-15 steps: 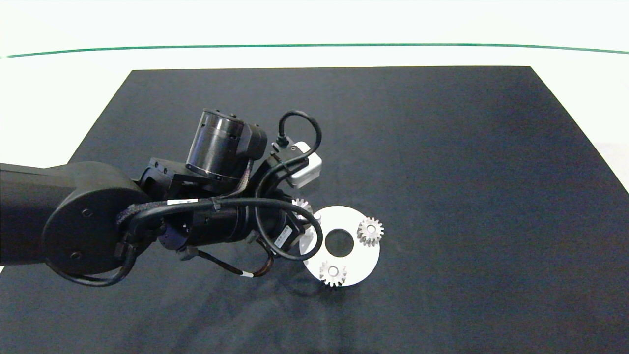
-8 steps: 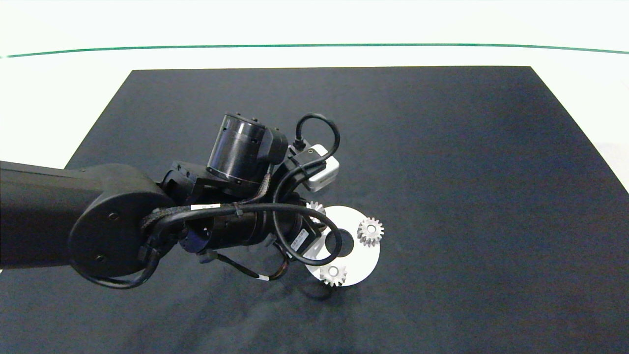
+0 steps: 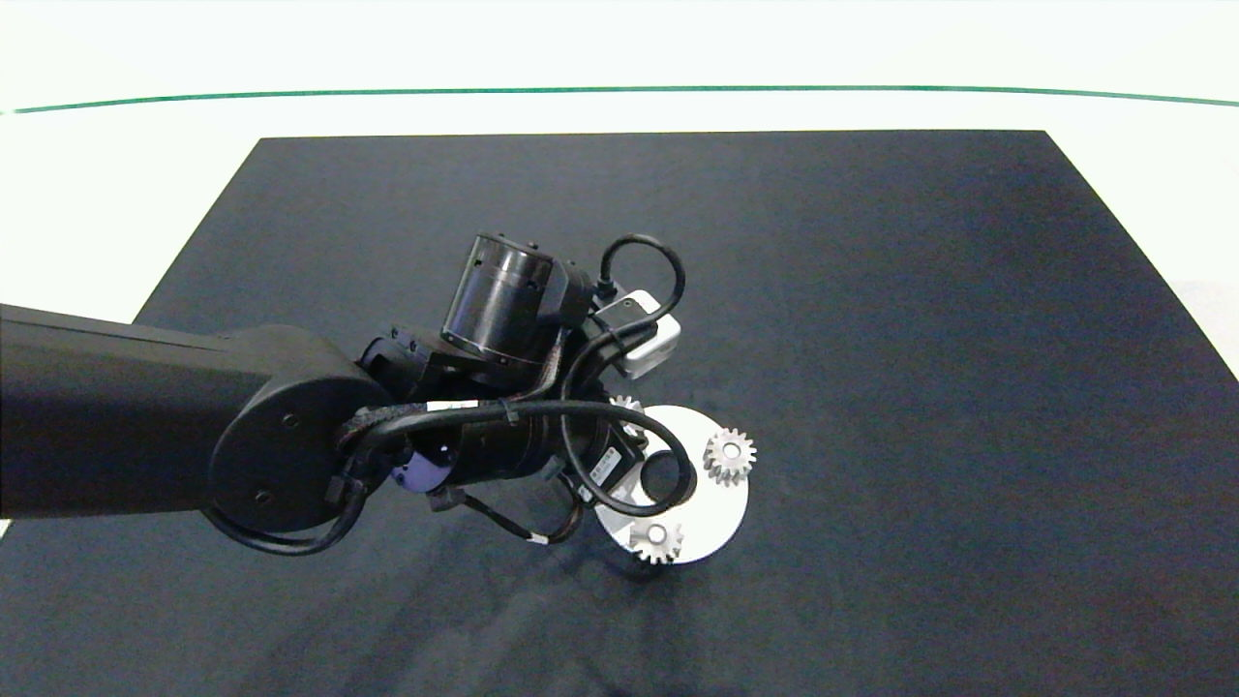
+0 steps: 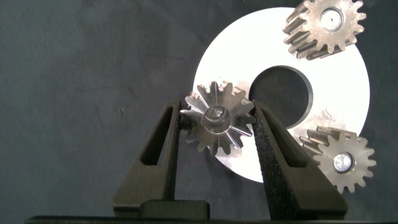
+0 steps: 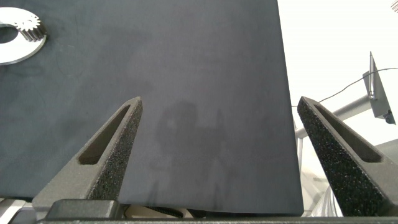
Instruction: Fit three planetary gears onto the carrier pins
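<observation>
Gripper fingers of the left arm clamp a silver-grey planetary gear by its toothed rim, one dark pad on each side, over the edge of the white carrier disc beside its large centre hole. Largest in the scene is the black mat covering the pale worktop, with a thin green line running across the far side. Next comes the left arm, reaching in from the left of the head view, its wrist and looped cables hiding much of the disc's far-left part. Resting flat on the mat is the disc, carrying two seated gears: one on the side away from the arm, another at the near rim, each with a pale carrier pin showing through its bore. From the wrist view the held gear appears slightly tilted, though whether it already sits on the third pin cannot be told. Off to the side, the right gripper hangs wide open and holds nothing above a bare stretch of mat near its edge, well apart from the disc.
</observation>
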### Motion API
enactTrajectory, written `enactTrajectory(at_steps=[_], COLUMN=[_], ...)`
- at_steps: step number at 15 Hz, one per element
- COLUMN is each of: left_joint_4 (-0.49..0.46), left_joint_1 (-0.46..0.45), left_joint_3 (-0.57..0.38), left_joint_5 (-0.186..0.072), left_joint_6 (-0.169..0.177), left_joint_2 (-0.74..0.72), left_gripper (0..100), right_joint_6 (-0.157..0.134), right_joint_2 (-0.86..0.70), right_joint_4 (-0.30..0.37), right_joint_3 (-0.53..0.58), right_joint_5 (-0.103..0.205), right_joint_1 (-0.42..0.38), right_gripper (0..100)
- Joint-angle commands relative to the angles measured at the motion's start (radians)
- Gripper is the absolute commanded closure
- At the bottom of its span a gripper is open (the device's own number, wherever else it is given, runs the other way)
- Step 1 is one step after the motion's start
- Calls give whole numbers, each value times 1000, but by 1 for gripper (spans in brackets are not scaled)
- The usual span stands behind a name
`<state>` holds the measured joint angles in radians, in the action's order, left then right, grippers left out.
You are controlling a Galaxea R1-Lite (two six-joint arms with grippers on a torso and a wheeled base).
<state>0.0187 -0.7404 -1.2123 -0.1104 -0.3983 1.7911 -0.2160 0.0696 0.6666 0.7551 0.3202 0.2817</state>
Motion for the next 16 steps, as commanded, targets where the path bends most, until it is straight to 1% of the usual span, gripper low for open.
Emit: enactTrajectory(at_steps=[1,10,11,16], left_joint_4=[1,4,6,23], left_joint_1=[-2,0,0,0], left_joint_3=[-6,-1,-3,-3], left_joint_5=[0,0,0,0], left_joint_6=[-2,1,-1,1], left_joint_2=[16,25,25,24], left_gripper=[87,87,0,0], right_joint_6=[0,-2,-2,-2], right_joint_2=[-1,-4,-4,-4], right_joint_4=[4,4,4,4], right_joint_3=[0,0,0,0], right_joint_5=[2,2,2,2], right_joint_1=[1,2,2,2], right_gripper=[0,0,0,0])
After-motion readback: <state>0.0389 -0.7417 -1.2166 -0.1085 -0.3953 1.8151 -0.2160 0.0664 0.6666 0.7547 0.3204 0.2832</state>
